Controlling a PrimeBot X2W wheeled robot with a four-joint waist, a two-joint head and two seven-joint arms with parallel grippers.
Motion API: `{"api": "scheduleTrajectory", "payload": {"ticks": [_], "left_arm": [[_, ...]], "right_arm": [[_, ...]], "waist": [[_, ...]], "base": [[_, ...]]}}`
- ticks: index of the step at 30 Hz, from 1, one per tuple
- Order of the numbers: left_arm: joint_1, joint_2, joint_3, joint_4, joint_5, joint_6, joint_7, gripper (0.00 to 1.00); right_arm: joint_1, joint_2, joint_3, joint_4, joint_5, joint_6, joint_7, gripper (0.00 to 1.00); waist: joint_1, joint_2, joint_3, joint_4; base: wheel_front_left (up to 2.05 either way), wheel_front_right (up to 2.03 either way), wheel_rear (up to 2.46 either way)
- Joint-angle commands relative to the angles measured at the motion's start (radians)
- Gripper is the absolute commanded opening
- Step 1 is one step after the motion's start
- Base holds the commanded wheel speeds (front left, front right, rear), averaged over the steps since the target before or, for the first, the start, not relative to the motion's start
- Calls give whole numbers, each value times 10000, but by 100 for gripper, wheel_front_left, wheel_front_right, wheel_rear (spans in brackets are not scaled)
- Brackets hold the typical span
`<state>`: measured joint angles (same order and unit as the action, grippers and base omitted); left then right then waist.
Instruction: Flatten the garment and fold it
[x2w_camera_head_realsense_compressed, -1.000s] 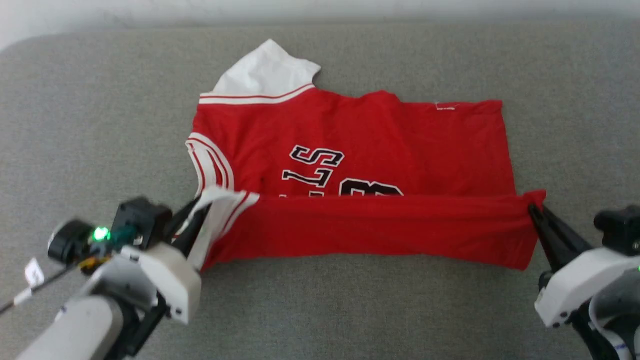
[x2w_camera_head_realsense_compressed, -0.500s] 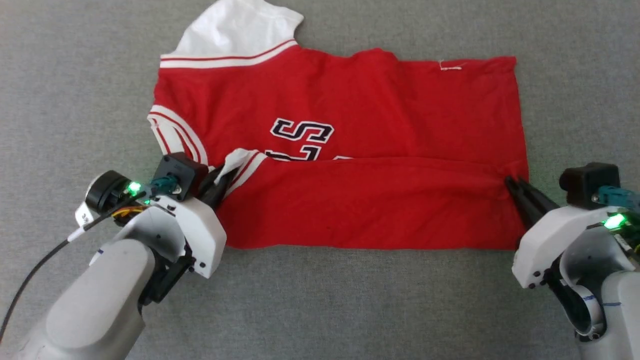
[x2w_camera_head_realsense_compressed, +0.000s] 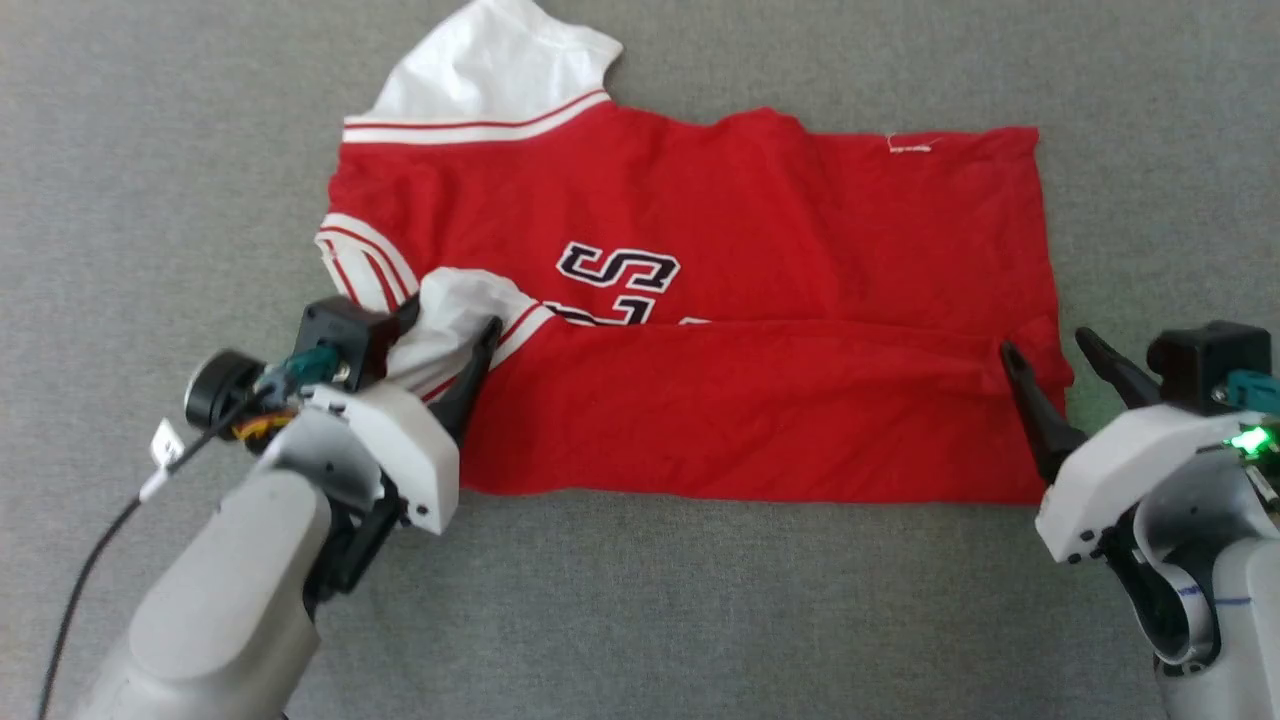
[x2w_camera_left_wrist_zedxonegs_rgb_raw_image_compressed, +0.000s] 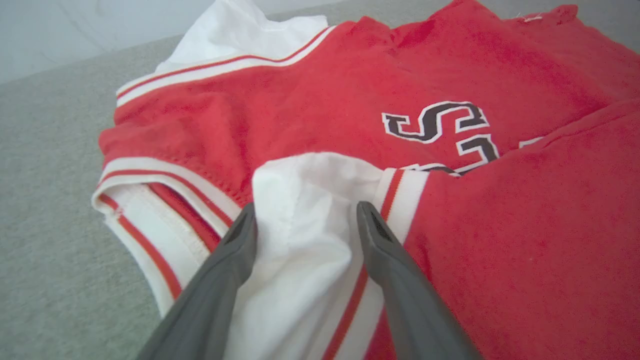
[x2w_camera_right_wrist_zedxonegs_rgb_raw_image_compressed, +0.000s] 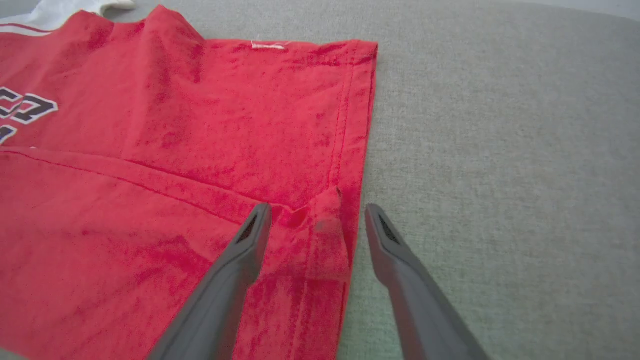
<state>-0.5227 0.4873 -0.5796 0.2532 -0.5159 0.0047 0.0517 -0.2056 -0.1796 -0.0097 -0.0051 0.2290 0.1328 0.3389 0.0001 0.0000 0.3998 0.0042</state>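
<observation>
**Desk:** Item one, location?

**Operator:** Garment (x2w_camera_head_realsense_compressed: 760, 220): red, lying across the centre of my head view on the grey surface (x2w_camera_head_realsense_compressed: 640, 600). Its lower strip is folded up over the body. The fold edge runs across mid-frame and the lower edge is straight.

**Desk:** Grippers?

**Operator:** Left gripper (x2w_camera_head_realsense_compressed: 450, 325), lower left of frame: fingers apart, with the near sleeve (x2w_camera_left_wrist_zedxonegs_rgb_raw_image_compressed: 310, 200) bunched between them. Right gripper (x2w_camera_head_realsense_compressed: 1045, 345), lower right of frame: fingers apart, straddling the folded corner at the garment's right edge. One finger is over cloth, the other over bare surface.

**Desk:** Open room?

**Operator:** Bare grey surface along the bottom of frame between my arms, down the right side past the hem, and to the left of the garment. A cable (x2w_camera_head_realsense_compressed: 90, 560) hangs at lower left, beside my left arm.

**Desk:** Hidden or unclear?

**Operator:** Lettering (x2w_camera_head_realsense_compressed: 618, 270): the top row reads as an S shape, and the rows below are covered by the fold. Far sleeve (x2w_camera_head_realsense_compressed: 490, 70): white, cut off by the top edge of frame. Whether either gripper's fingers press the cloth, I cannot tell.
</observation>
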Motion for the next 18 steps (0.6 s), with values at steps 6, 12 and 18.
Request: {"api": "scheduleTrajectory", "payload": {"ticks": [6, 12, 18], "left_arm": [[1308, -215, 800, -960, -597, 887, -1124, 100], [3101, -342, 1671, -2258, -914, 1885, -2562, 100], [5101, -654, 2675, -2982, -1063, 2716, -3075, 100]], "right_arm": [[780, 468, -564, -714, -20, -21, -559, 100], [1745, 1150, -1464, -1688, -555, -21, -1925, 100], [2737, 1286, -1797, -1786, -480, -21, -3407, 100]], "waist": [[-1, 0, -1214, 164], [-1, 0, -1893, 230], [-1, 0, -2419, 157]], "base": [[0, 0, 0], [0, 0, 0], [0, 0, 0]]}}
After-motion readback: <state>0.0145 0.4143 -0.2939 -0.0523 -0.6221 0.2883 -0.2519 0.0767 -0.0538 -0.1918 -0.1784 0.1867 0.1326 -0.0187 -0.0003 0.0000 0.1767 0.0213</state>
